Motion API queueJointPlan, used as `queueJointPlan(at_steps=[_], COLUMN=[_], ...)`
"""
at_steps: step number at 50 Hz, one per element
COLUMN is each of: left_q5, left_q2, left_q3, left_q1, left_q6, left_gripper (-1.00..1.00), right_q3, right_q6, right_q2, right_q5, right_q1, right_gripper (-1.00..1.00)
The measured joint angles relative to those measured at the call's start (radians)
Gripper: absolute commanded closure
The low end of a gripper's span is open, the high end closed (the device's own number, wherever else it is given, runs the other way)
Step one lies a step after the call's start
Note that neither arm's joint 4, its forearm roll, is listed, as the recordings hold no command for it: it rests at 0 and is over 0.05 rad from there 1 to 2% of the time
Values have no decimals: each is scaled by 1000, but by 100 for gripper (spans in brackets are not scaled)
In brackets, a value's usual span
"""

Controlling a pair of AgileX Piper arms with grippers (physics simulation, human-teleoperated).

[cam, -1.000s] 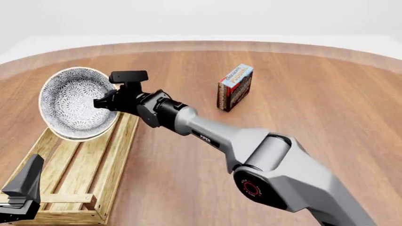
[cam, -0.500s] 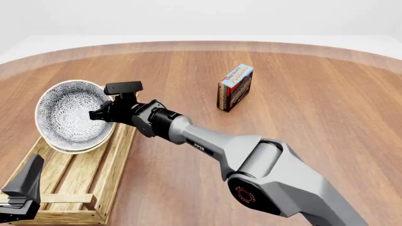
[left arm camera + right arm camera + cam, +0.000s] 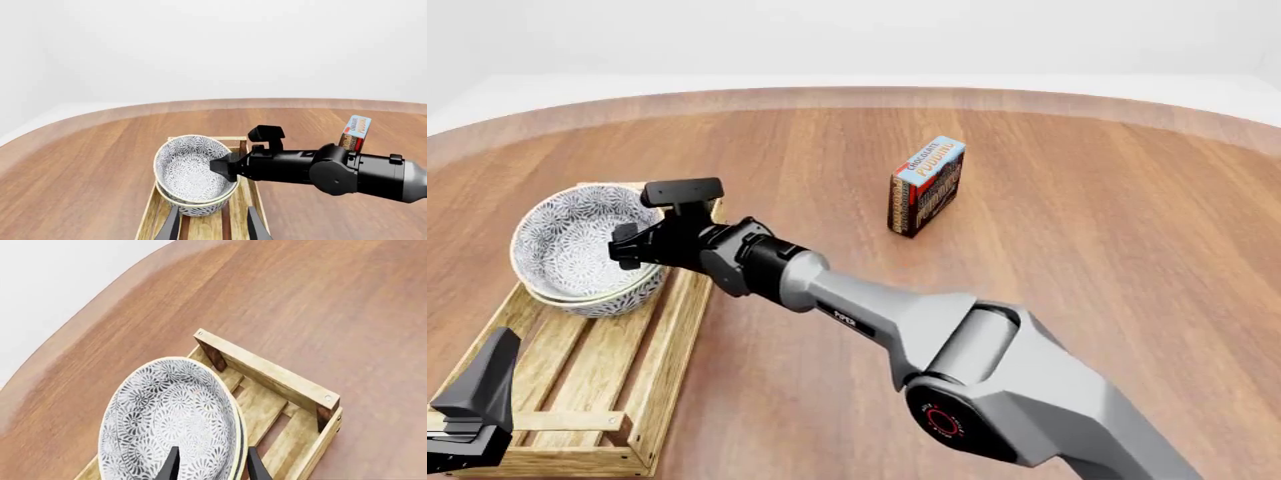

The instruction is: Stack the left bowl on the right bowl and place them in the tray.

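Stacked bowls (image 3: 577, 258) lowered into tray (image 3: 587, 385), right gripper (image 3: 627, 247) clamped, box (image 3: 928, 186) lettering reads "Chocolate Pudding"

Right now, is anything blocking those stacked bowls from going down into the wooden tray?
Nothing visible does. The right gripper holds the stacked bowls by the rim, tilted, over the tray's far end, whose slats are bare. The printed box stands well aside.
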Motion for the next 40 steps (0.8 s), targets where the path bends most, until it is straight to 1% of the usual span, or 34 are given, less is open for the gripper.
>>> queueJointPlan(at_steps=[20, 30, 40], left_q5=[0, 0, 0], left_q2=[0, 0, 0], left_q3=[0, 0, 0], left_q1=[0, 0, 0], left_q6=[0, 0, 0], left_gripper=[-100, -100, -100], right_q3=[32, 88, 171], right_q6=[3, -13, -32], right_q2=[-29, -110, -215], right_q5=[-10, -18, -41], right_q1=[-9, -33, -50], right_gripper=[-100, -100, -100])
